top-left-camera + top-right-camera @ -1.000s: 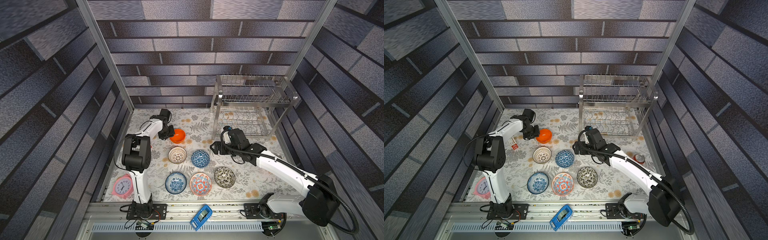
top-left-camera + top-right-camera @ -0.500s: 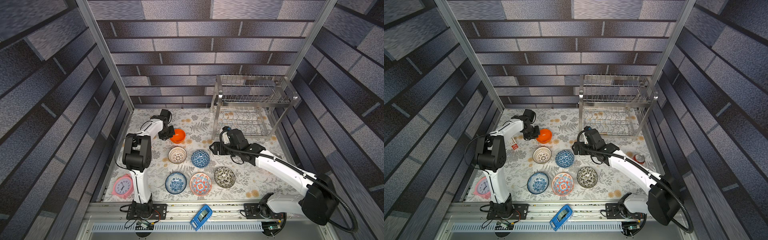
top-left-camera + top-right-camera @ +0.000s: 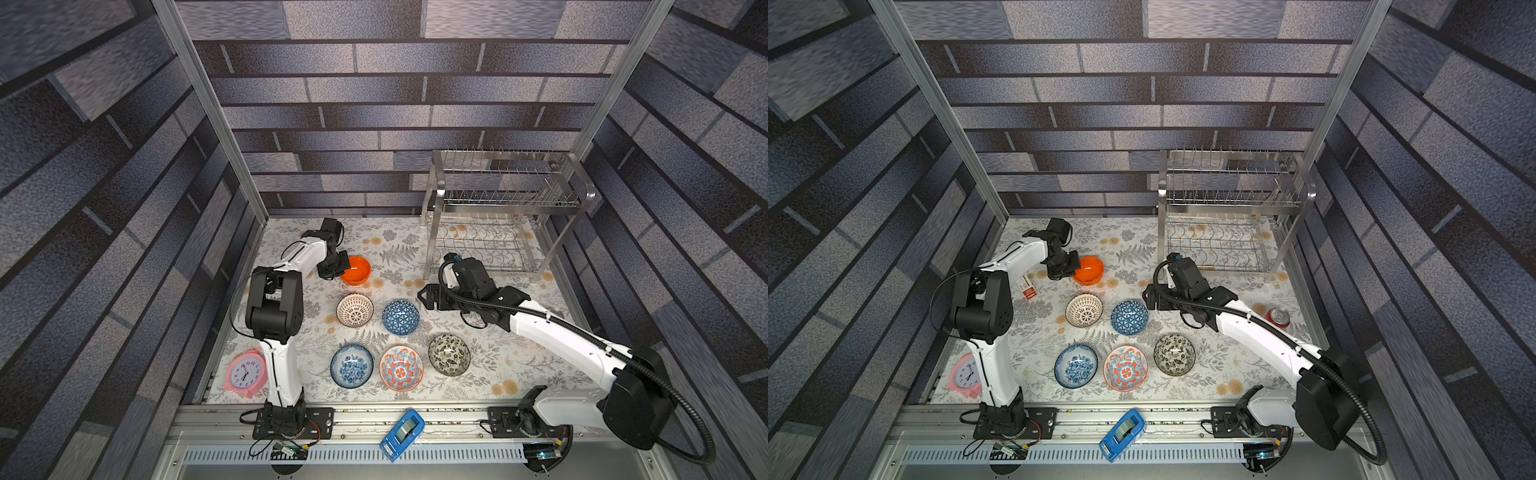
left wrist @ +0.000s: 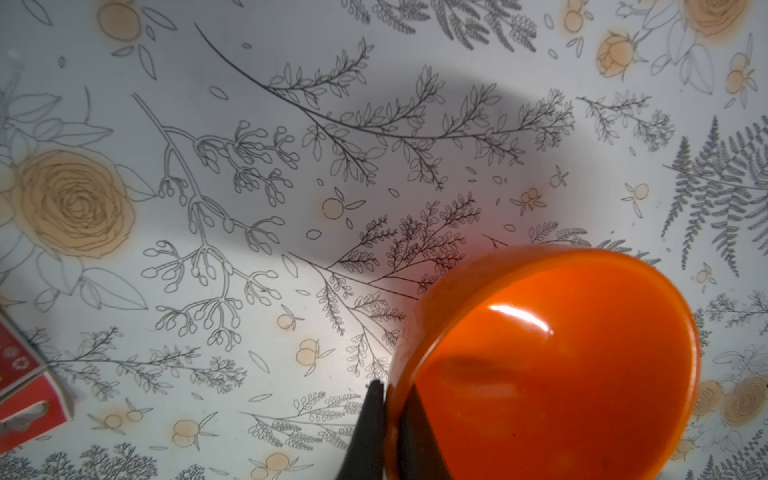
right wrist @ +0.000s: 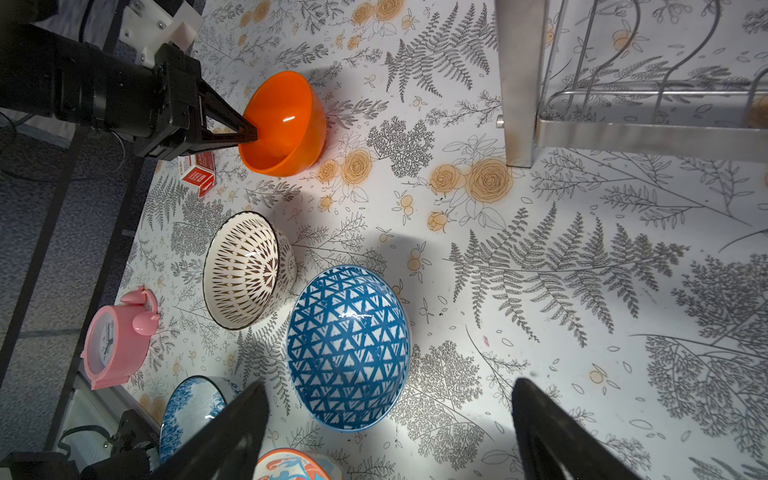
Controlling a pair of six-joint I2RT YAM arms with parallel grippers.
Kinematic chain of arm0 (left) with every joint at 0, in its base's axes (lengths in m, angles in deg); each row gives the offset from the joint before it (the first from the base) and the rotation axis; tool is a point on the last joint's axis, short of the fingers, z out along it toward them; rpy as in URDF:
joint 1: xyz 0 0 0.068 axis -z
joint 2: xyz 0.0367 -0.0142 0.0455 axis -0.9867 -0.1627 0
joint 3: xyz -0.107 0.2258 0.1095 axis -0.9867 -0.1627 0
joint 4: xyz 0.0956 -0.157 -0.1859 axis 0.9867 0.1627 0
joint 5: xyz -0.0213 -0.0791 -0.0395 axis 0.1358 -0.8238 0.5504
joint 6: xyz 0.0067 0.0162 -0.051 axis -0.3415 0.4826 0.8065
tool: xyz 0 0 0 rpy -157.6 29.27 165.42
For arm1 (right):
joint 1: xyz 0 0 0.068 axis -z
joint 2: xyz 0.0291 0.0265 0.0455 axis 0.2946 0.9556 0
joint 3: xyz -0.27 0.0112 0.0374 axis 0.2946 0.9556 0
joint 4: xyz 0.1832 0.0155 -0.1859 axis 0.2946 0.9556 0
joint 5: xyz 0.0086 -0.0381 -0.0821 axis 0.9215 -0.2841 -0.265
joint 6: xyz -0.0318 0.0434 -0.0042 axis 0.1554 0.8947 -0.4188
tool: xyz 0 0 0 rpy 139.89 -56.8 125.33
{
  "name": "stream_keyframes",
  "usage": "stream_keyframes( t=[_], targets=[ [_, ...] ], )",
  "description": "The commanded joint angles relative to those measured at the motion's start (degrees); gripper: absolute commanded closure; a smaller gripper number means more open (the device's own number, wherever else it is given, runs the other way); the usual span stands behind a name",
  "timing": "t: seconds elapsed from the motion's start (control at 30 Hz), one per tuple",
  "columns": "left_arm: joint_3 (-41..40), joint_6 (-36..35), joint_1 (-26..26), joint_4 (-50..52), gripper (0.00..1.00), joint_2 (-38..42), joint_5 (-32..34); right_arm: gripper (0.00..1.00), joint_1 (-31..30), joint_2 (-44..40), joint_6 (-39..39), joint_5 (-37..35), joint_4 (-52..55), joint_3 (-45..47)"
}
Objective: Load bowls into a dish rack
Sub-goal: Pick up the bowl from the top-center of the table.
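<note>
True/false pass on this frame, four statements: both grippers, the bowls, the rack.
1. The left gripper is shut on the rim of the orange bowl. True.
2. The right gripper holds the blue triangle bowl. False: it is open and holds nothing.
3. The dish rack has a bowl in it. False: no bowl is in it.
4. The white lattice bowl sits beside the blue triangle bowl. True.

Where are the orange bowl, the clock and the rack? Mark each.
Orange bowl (image 5: 286,120): right wrist view, inner wall.
Clock (image 3: 245,371): in a top view, its face.
Rack (image 5: 521,83): right wrist view, a steel leg.
</note>
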Motion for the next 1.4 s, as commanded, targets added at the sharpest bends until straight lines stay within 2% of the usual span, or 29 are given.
stream_keyframes(
  t=[0.0, 0.23, 0.47, 0.8, 1.1, 1.37],
  targets=[
    [1.81, -0.57, 0.53, 2.58, 1.00, 1.62, -1.00, 0.08, -0.41, 0.26, 0.45, -0.18, -0.15, -1.69],
    [1.54, -2.43, 2.65, 4.19, 1.00, 8.85, -1.86, 0.08, -0.42, -0.52, -0.39, -1.16, 1.61, -3.29],
    [4.23, -4.87, 6.45, 10.81, 1.00, 14.24, -1.57, 0.08, -0.43, -2.60, -1.81, -2.41, 5.82, -6.00],
    [4.64, -5.38, 19.39, 15.00, 1.00, 20.23, 1.58, 0.09, -0.46, -6.13, -4.29, -5.74, 17.84, -12.82],
    [4.83, -2.77, 32.01, 14.94, 1.00, 19.61, 5.86, 0.22, -0.46, -9.46, -4.31, -4.33, 25.90, -13.65],
    [5.43, -0.26, 36.78, 14.82, 1.00, 17.32, 7.00, 0.32, -0.43, -12.00, -1.70, -2.37, 27.64, -9.98]
  ],
)
